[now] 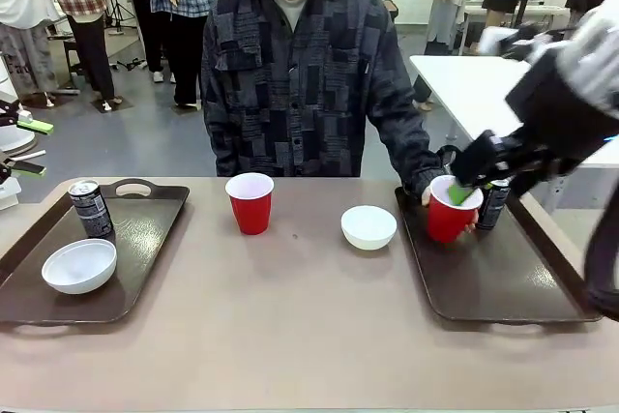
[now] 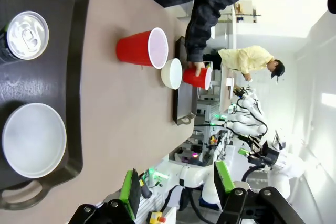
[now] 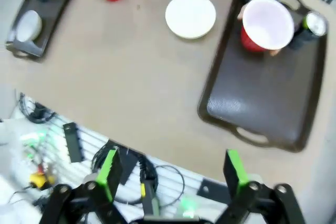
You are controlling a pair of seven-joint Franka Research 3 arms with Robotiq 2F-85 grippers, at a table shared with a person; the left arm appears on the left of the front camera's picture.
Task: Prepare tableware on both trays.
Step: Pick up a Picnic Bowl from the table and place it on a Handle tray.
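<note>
Can (image 1: pixel 90 208), bowl (image 1: pixel 79 266) on left tray (image 1: pixel 145 239), cup (image 1: pixel 447 221), second can (image 1: pixel 493 205) on right tray (image 1: pixel 493 278), second cup (image 1: pixel 250 205), second bowl (image 1: pixel 368 227) between

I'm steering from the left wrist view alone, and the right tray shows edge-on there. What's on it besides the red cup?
Observer: A can stands beside the cup, to its right, near the far rim of the tray.
Operator: Is the loose bowl touching that tray?
Observer: No. The bowl lies on the table, with a gap between it and the tray's rim.
Operator: And the right gripper?
Observer: The right gripper is open, high over the robot's side of the table and well short of the cup.
</note>
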